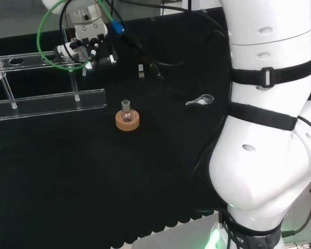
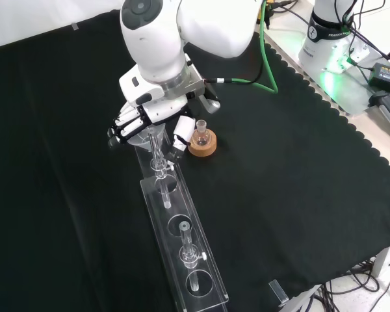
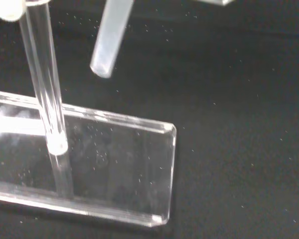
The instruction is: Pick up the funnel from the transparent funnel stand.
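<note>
A: Where is the funnel [image 2: 145, 135] seen?

B: In the front view it is set at the far end of the clear stand [image 2: 182, 242], with its mouth just under the hand [image 2: 146, 117]. Its stem [image 3: 109, 37] is shown close up in the wrist view, hanging tilted over the black cloth past the edge of the stand's base plate, beside a clear glass tube in the stand.

A: How are the fingers [image 2: 125, 125] placed against it?

B: They are curled down along the left of the funnel's mouth in the front view, and the thumb [image 2: 179, 143] is bent down on the right, so the funnel is flanked on both sides. Whether it is actually touched or pinched cannot be told, as the glass is hard to make out there.

A: So the grip is not settled?

B: A curl around the funnel is seen, but contact is not plainly shown.

A: What else is found on the surface [image 2: 299, 182]?

B: A small flask [image 2: 201, 128] is seated upright on a cork ring [image 2: 202, 144], just to the right of the thumb in the front view. In the head view a small clear scoop [image 1: 199, 100] is seen lying to the right of the flask, well apart from it, near the arm [image 1: 264, 129].
</note>
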{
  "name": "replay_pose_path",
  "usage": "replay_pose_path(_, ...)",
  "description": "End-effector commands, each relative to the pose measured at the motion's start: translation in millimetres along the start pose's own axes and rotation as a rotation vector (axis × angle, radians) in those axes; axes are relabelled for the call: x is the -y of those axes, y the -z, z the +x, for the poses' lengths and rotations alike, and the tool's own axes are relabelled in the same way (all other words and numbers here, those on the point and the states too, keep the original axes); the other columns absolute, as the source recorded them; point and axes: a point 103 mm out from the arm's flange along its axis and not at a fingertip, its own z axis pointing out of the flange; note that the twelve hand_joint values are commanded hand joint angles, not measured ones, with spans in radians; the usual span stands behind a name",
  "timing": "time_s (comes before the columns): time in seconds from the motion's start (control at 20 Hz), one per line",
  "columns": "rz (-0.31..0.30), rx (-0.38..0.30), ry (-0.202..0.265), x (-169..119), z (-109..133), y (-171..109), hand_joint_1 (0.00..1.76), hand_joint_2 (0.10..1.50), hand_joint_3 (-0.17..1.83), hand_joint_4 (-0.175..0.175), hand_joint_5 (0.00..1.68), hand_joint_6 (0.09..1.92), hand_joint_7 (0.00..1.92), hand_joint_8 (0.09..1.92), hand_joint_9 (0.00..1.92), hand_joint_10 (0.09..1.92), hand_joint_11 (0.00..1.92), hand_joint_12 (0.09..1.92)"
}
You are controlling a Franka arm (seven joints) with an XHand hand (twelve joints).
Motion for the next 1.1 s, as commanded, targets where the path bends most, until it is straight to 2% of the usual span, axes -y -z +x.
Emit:
replay_pose_path(0.05,-0.05,-0.06,0.055,1,-2,6,0.06,0.94,0.16,-0.171,0.29,0.09,0.0,1.0,0.62,1.09,0.94,1.32)
replay_pose_path(0.2,-0.078,-0.066,0.042,2,-12,7,0.15,0.98,0.19,-0.175,0.28,0.09,0.03,1.08,0.8,1.13,1.15,1.29)
replay_pose_path(0.4,-0.126,-0.023,0.035,0,-17,13,0.45,1.01,0.2,-0.175,0.4,0.09,0.18,1.16,1.02,1.17,1.41,1.22)
replay_pose_path(0.45,-0.143,-0.007,0.04,0,-16,13,0.51,1.01,0.2,-0.175,0.46,0.16,0.25,1.18,1.08,1.17,1.47,1.21)
replay_pose_path(0.6,-0.163,0.022,0.042,0,-13,13,0.64,1.03,0.19,-0.175,0.62,0.8,0.5,1.27,1.28,1.17,1.63,1.19)
replay_pose_path(0.7,-0.172,0.038,0.033,0,-12,13,0.69,1.04,0.19,-0.175,0.72,0.99,0.65,1.33,1.39,1.16,1.72,1.19)
replay_pose_path(0.85,-0.206,0.042,0.031,3,-6,16,0.75,1.05,0.21,-0.175,0.85,1.06,0.87,1.38,1.55,1.12,1.83,1.18)
replay_pose_path(0.95,-0.217,0.029,0.034,4,-3,17,0.77,1.05,0.21,-0.175,0.89,1.07,0.94,1.39,1.6,1.11,1.86,1.18)
replay_pose_path(1.1,-0.239,0.013,0.008,7,-20,32,0.78,1.06,0.22,-0.175,0.91,1.08,0.98,1.39,1.64,1.09,1.89,1.17)
